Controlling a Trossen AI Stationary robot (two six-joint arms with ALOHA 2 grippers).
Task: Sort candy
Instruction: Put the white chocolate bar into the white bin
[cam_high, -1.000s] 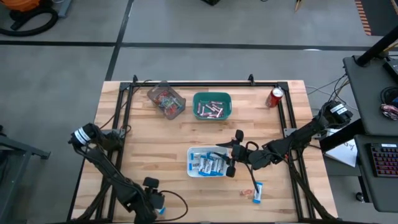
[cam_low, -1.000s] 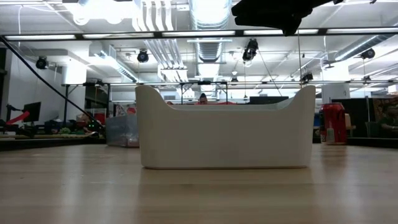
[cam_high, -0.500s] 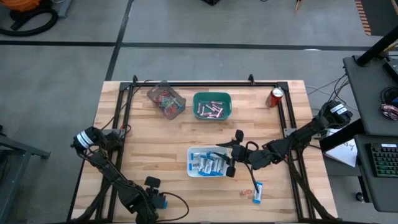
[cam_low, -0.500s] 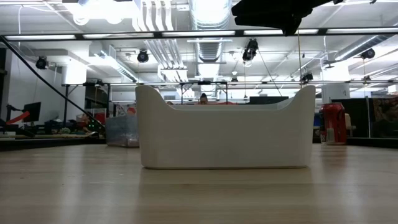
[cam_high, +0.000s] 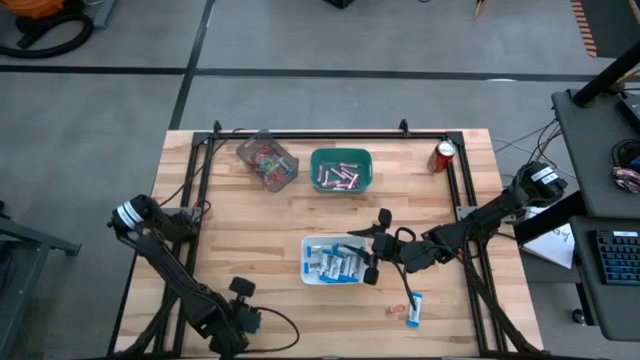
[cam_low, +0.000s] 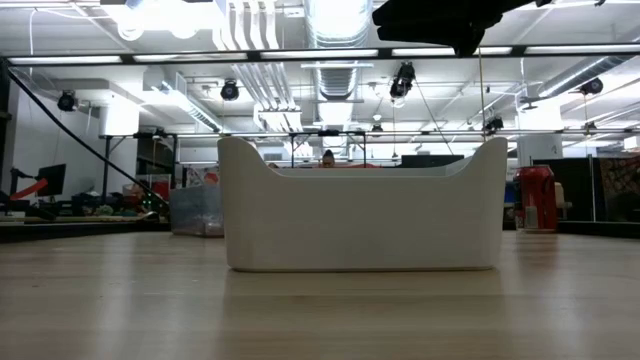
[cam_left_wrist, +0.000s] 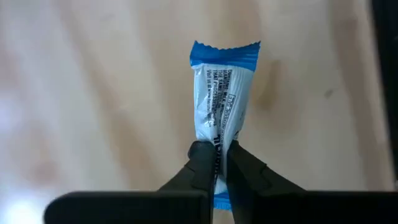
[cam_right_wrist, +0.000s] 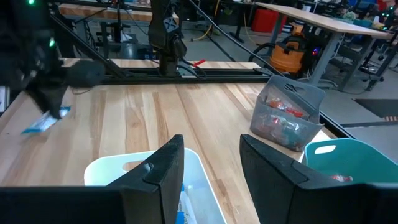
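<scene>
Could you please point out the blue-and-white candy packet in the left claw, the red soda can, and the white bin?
blue-and-white candy packet (cam_left_wrist: 222, 93): left wrist view, printed middle of wrapper.
red soda can (cam_high: 443, 156): high view, can's top.
white bin (cam_low: 360, 222): low view, near side wall.

Illumination is bright and even, supplied by ceiling fixtures (cam_low: 150, 15) that bloom to white glare in the low view. The high view shows only soft, faint shadows on the table (cam_high: 250, 220). In the low view the near table surface is soft, and the white bin (cam_low: 365, 210) casts a dim shadow at its base. In the left wrist view the blue-and-white packet (cam_left_wrist: 222, 99) is sharp while the wood behind it is blurred. In the right wrist view the near fingers (cam_right_wrist: 155, 171) are dark and soft-edged.
</scene>
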